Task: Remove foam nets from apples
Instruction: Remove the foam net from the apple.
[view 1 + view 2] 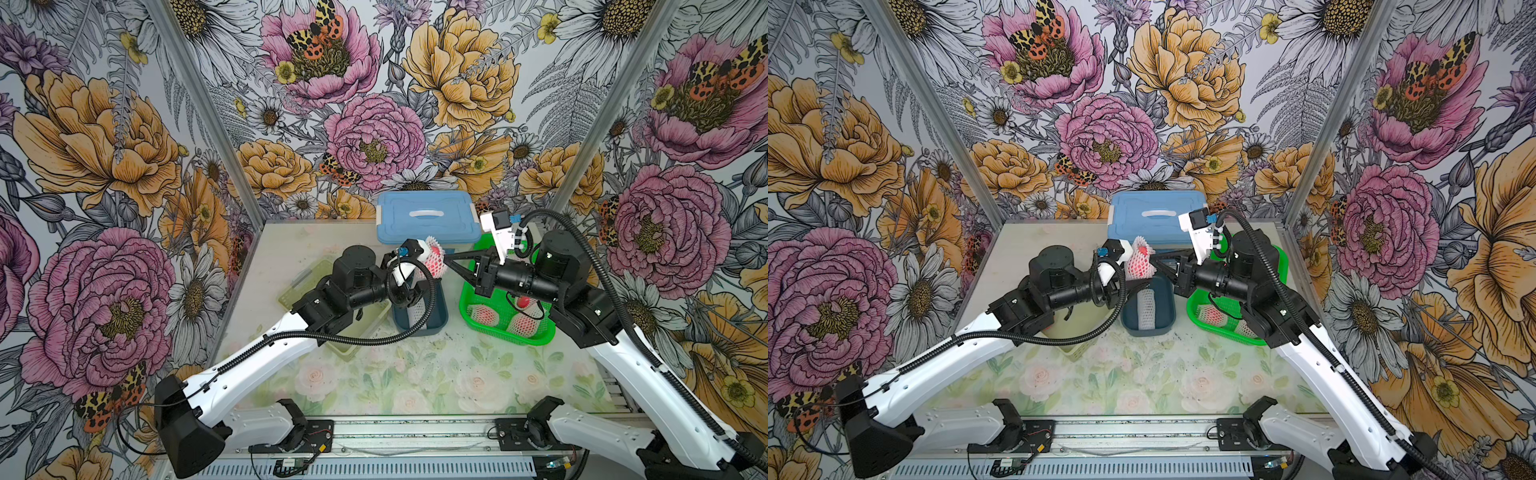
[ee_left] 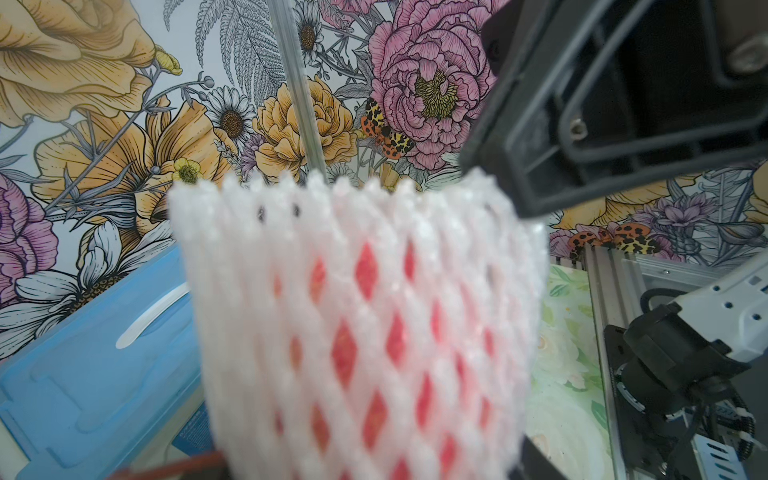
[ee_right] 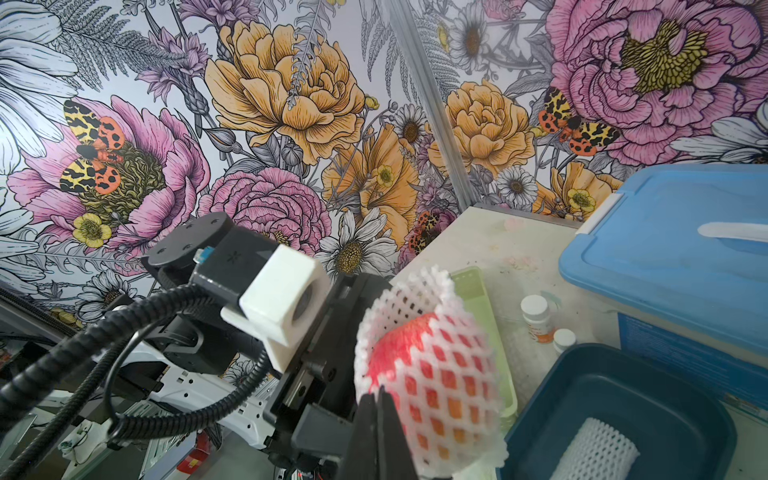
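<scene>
An apple (image 1: 434,253) wrapped in a white foam net (image 3: 449,374) hangs in the air above a dark blue bin (image 1: 441,328). My left gripper (image 1: 428,272) is closing around the netted apple (image 2: 365,332), which fills the left wrist view. From the other side, my right gripper (image 3: 380,392) is shut, its tips pinching the net's rim where red apple skin (image 3: 395,345) shows. In both top views its tips (image 1: 448,259) (image 1: 1154,259) meet the net. An empty foam net (image 1: 1146,307) lies in the bin. More netted apples (image 1: 484,316) sit in a green basket (image 1: 507,338).
A blue lidded box (image 1: 424,216) stands at the back, just behind the raised apple. A pale green tray (image 3: 478,291) lies under my left arm. Two small white pill bottles (image 3: 534,311) stand between the tray and the box. My right arm crosses above the green basket.
</scene>
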You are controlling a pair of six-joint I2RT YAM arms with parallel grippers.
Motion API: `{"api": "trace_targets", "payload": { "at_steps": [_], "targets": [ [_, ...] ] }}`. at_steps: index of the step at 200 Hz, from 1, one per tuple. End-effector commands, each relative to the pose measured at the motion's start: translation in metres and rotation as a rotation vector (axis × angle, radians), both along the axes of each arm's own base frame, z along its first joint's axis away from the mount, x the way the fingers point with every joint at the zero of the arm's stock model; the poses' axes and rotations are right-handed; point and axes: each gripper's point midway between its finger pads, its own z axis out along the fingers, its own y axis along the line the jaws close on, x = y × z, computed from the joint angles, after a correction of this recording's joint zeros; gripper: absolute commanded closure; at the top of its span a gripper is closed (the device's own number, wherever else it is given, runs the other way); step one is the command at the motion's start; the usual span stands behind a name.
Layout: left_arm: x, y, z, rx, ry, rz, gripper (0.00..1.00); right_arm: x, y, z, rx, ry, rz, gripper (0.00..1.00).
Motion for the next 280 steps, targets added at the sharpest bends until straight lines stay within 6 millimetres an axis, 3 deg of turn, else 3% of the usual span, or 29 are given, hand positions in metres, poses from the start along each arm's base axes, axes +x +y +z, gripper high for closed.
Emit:
{"api": "trace_targets", "payload": {
  "at_steps": [1,17,31,48,57,75,102,136,212,263,280],
  "targets": [
    [0.001,0.0,0.01,-0.026,-0.013,-0.012,0.46,-0.011,-0.001,0.012,0.022,-0.034,0.025,1.0],
    [0.001,0.001,0.01,-0.026,-0.014,-0.01,0.59,-0.012,0.0,0.011,0.022,-0.03,0.034,1.0],
    [0.001,0.002,0.011,-0.03,-0.018,-0.009,0.7,-0.012,0.0,0.01,0.021,-0.028,0.035,0.92],
    [0.001,0.003,0.012,-0.034,-0.018,-0.006,0.84,-0.014,0.001,0.01,0.021,-0.031,0.042,0.69],
    [0.001,0.003,0.012,-0.036,-0.016,-0.005,1.0,-0.014,0.0,0.011,0.02,-0.039,0.039,0.56],
    [0.001,0.003,0.01,-0.029,-0.014,-0.007,1.0,-0.014,-0.005,0.014,0.014,-0.071,0.006,0.36],
    [-0.001,0.003,0.004,-0.008,0.001,-0.015,1.0,-0.013,-0.012,0.02,0.006,-0.114,-0.034,0.28],
    [-0.005,0.004,0.004,0.0,0.001,-0.021,1.0,-0.005,-0.011,0.015,-0.031,-0.116,-0.06,0.25],
    [-0.016,-0.002,-0.001,0.025,0.013,-0.077,1.0,0.0,0.0,0.011,-0.113,-0.171,-0.096,0.32],
    [-0.018,-0.003,-0.022,0.132,-0.01,-0.079,1.0,0.0,-0.018,0.02,-0.153,-0.218,-0.176,0.35],
    [-0.019,-0.002,-0.024,0.147,-0.028,-0.077,1.0,0.001,-0.02,0.015,-0.219,-0.206,-0.175,0.38]
  ]
}}
